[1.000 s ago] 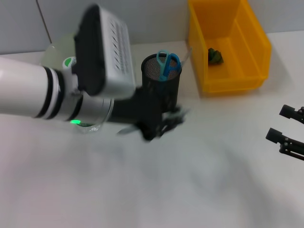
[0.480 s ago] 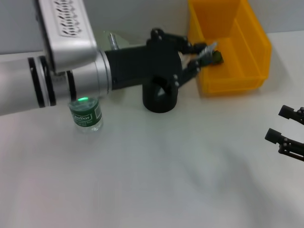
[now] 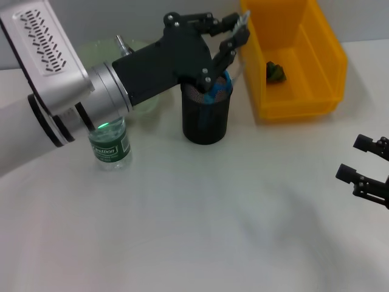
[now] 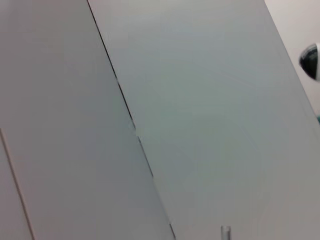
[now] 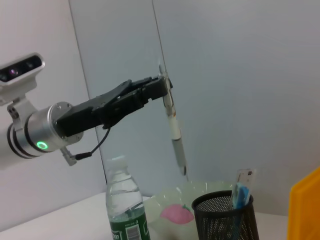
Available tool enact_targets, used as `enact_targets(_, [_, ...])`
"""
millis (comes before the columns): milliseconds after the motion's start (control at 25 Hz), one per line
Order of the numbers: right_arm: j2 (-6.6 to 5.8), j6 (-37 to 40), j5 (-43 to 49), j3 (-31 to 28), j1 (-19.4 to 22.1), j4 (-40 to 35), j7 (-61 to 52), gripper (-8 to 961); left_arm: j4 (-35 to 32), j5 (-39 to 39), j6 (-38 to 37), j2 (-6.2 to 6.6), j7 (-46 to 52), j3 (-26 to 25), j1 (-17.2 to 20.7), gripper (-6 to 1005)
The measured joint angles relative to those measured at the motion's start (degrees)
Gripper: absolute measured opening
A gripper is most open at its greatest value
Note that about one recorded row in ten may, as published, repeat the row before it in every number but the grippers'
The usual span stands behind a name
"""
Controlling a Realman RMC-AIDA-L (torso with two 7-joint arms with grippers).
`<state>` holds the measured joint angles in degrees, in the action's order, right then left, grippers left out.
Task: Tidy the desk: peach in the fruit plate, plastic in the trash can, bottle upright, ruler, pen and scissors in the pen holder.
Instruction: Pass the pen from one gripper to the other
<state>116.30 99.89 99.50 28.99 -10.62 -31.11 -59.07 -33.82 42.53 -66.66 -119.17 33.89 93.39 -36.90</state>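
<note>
The left arm reaches from the near left across to the far middle, raised well above the bench, its silver forearm ending in a black wrist. The left pincer [image 3: 234, 27] is clamped on a pen [image 5: 172, 125], which hangs nearly upright, tip down. The right pincer [image 3: 363, 164] hovers above the bench at the right edge, fingers apart.

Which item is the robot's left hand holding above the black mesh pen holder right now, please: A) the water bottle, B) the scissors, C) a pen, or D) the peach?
C: in the right wrist view the left hand grips a pen hanging point-down above the pen holder, where the scissors already sit.
</note>
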Motion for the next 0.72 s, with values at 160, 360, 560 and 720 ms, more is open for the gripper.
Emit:
enact_targets(160, [0.34, 0.0, 0.0, -0.2, -0.3, 0.0, 0.6, 813, 5.4, -4.8, -2.4, -0.01, -2.8, 0.6, -2.7, 201])
enact_targets(360, [0.58, -0.1, 0.0, -0.4, -0.7, 0.0, 1.2, 813, 5.6, -5.8, -2.5, -0.01, -2.9, 0.7, -2.7, 202])
enact_targets(560, [1.41, -0.2, -0.4, -0.5, -0.9, 0.0, 3.3, 812, 6.5, -9.4, -1.8, -0.01, -3.1, 1.0, -2.7, 202])
enact_targets(720, [2.01, -0.7, -0.5, -0.6, -1.8, 0.0, 3.9, 812, 7.7, -11.6, -1.4, -0.01, -5.2, 1.2, -2.5, 202])
